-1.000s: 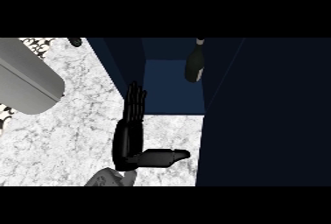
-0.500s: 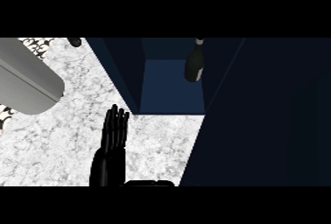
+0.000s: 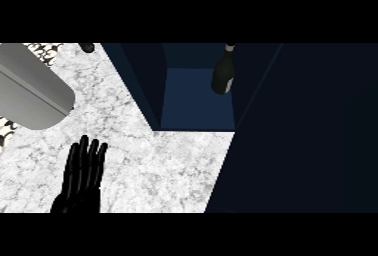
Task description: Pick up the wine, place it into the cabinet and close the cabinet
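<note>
One dark wine bottle (image 3: 224, 75) upright inside cabinet (image 3: 198, 97), left hand (image 3: 81, 175) released, flat.

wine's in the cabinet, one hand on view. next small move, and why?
Probably bring a hand to the open door and start swinging it shut. The wine bottle already stands inside the cabinet, and the left hand lies open over the counter, holding nothing.

A white, grey-veined marble tabletop (image 3: 159, 165) fills the left and middle of the head view. At its upper left lies a grey, rounded metal appliance body (image 3: 29, 95), with a black-and-white patterned strip (image 3: 6, 132) along the left edge beside it. A small dark object (image 3: 87, 47) sits at the top edge. The right side is filled by the dark navy open cabinet door.
</note>
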Motion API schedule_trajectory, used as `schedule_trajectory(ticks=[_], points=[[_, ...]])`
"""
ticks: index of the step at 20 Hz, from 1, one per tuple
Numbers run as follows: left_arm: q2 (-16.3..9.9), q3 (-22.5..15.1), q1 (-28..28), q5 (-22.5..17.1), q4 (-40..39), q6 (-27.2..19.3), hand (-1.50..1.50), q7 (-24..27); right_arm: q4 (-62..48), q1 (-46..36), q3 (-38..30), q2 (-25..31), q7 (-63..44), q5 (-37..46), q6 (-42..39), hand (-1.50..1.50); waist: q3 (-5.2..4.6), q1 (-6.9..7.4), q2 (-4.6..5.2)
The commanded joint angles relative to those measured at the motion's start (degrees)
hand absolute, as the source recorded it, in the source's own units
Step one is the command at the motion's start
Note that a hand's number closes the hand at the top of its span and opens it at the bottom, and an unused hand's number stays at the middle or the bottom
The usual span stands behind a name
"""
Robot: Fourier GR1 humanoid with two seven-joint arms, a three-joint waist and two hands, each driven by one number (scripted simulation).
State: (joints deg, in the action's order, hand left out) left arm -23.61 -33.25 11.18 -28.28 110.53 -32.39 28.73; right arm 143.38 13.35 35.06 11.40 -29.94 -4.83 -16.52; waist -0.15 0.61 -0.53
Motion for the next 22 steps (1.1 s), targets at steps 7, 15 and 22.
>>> schedule_trajectory(ticks=[7, 15, 22], points=[[-7.9, 9.0, 9.8, -7.2, 7.6, 8.1, -1.50, 1.6, 3.8, -9.3, 14.8, -10.3, -12.8, 3.0, 6.6, 1.50, -0.20, 1.10, -0.13], [-13.0, 18.2, 14.8, -14.0, 7.0, 17.3, -1.50, 3.5, -10.1, -25.2, 16.2, -11.2, -9.4, 2.9, 21.7, 1.50, -0.22, 2.59, 0.29], [-15.8, 22.7, 18.9, -16.6, 8.0, 23.9, -1.50, 4.7, -20.0, -43.3, 15.0, -11.2, -9.0, 0.2, 34.0, 1.50, -0.17, 3.26, 0.33]])
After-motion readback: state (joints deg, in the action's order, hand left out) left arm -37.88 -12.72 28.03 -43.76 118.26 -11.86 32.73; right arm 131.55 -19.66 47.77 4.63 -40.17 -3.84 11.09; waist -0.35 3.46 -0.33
